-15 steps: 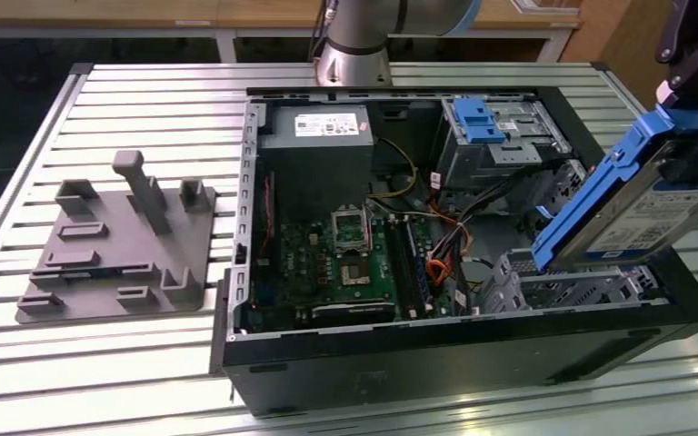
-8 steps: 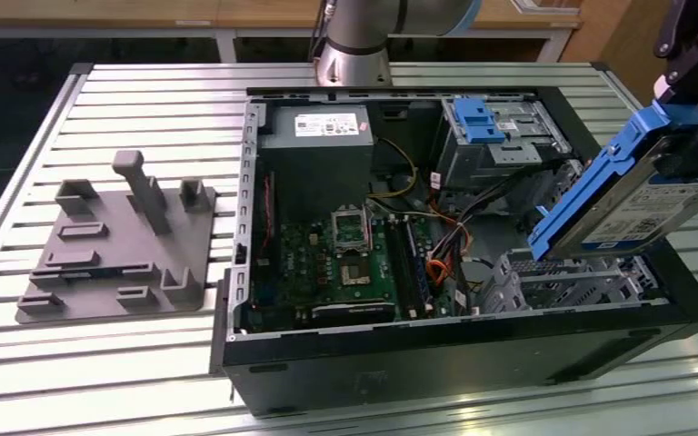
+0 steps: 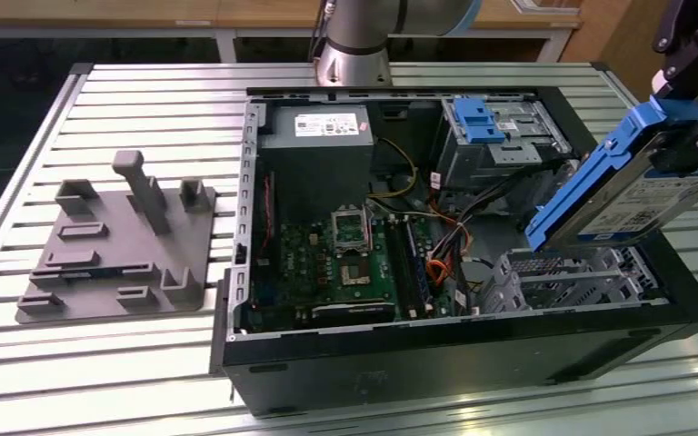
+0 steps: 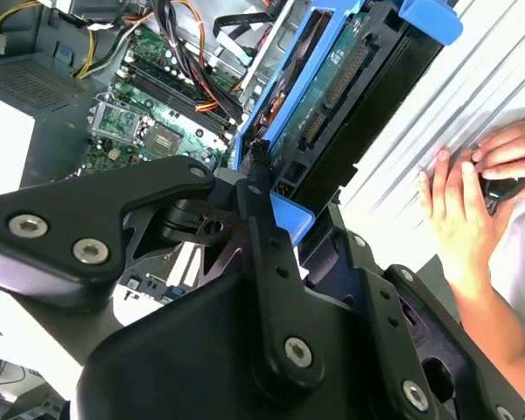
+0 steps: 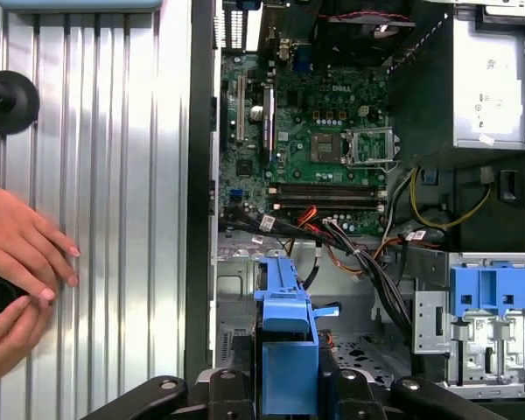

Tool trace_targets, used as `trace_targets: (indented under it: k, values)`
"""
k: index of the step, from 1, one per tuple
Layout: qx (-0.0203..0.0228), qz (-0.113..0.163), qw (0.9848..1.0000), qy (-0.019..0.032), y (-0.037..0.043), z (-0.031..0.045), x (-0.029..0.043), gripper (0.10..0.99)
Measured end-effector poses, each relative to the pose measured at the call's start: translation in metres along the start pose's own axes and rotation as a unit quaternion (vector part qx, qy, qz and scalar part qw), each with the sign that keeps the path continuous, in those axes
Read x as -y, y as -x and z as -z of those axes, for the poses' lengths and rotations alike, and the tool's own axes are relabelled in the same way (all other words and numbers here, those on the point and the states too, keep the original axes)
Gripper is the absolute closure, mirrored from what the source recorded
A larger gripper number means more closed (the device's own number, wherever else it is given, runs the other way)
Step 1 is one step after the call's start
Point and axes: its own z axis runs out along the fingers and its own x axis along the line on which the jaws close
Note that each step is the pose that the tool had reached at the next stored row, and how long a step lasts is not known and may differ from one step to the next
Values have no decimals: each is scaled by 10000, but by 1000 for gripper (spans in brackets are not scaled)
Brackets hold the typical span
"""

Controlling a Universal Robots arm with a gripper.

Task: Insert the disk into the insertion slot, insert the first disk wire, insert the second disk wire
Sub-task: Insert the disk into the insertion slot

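We see the gripper [image 3: 696, 107] clamped on the disk [image 3: 622, 195], gripping the upper end of its blue carrier; the gripper's top is cut off by the frame edge in the exterior view. The disk hangs tilted in the air above the insertion slot [image 3: 567, 277] and apart from it, at the exterior view's right end of the open computer case [image 3: 446, 368]. In the first wrist view the disk appears edge-on, so its label is hidden, and it covers part of the insertion slot beneath. In the second wrist view what looks like its connector edge faces the camera. A bundle of cables [image 3: 446, 245] lies between the motherboard [image 3: 337, 263] and the insertion slot; we cannot tell which are the disk wires. A person's two hands hold a small dark object beside the case, their forearms cut off.
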Motion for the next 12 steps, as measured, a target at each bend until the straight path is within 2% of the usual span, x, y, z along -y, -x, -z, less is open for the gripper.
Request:
trace_targets:
  k: [8,12]
  values:
    - [4,9,10000,-19,-1,-1,14,722]
    - [2,44,10000,-25,0,0,55,722]
